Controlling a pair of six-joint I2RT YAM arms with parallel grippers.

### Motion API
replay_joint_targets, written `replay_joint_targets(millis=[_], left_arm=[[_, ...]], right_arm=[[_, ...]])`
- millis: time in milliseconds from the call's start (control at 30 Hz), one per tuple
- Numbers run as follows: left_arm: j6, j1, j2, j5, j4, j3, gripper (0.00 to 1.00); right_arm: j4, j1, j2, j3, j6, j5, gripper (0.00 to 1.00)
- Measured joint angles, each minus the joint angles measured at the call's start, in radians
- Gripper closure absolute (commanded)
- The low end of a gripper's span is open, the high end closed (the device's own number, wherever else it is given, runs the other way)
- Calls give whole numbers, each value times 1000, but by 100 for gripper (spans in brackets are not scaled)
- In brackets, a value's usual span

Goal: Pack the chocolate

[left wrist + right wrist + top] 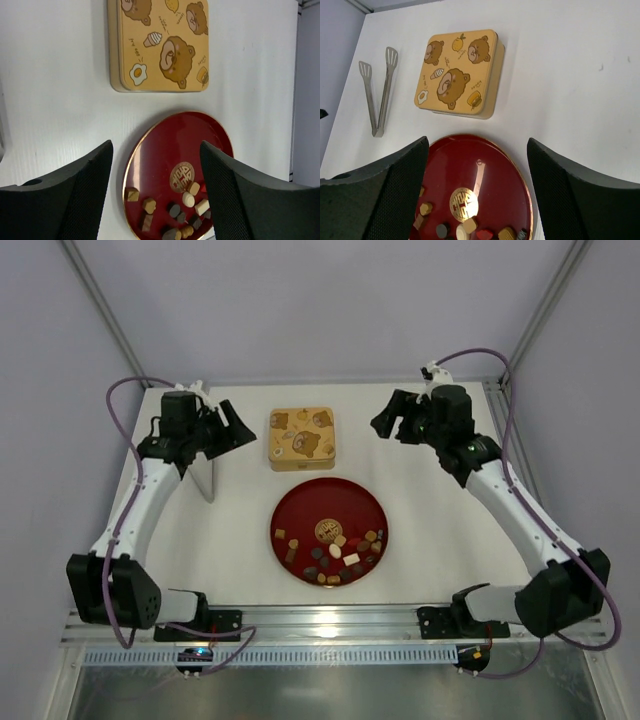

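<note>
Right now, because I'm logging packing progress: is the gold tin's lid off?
No, the bear-printed lid sits flat and closed on the gold tin in the right wrist view.

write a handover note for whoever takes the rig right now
left gripper: open, empty, in the air left of the tin.
right gripper: open, empty, in the air right of the tin.
chocolate: all that shows sits on the near half of the red plate, mid-table.
tin: behind the plate, apart from it, lid on.
tongs: flat on the table, left of the tin.
done: nothing packed that I can see.
left: get the lid off, move the chocolate from plate to tin, likely close it after.
</note>
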Motion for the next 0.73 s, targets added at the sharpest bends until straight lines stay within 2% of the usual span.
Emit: replay_joint_targets(millis=[133,333,533,733], left_arm=[[38,0,-195,-1,-40,-90,28],[60,0,-392,-1,-83,-180,28],[61,0,-423,1,-105,-227,28],[61,0,-431,10,-117,-235,28]], right_arm=[[5,0,-196,-168,-3,47,19],[-33,0,-364,-319,-15,133,18],[-61,0,-465,-367,-19,177,18],[-60,0,-490,-367,-19,200,16]])
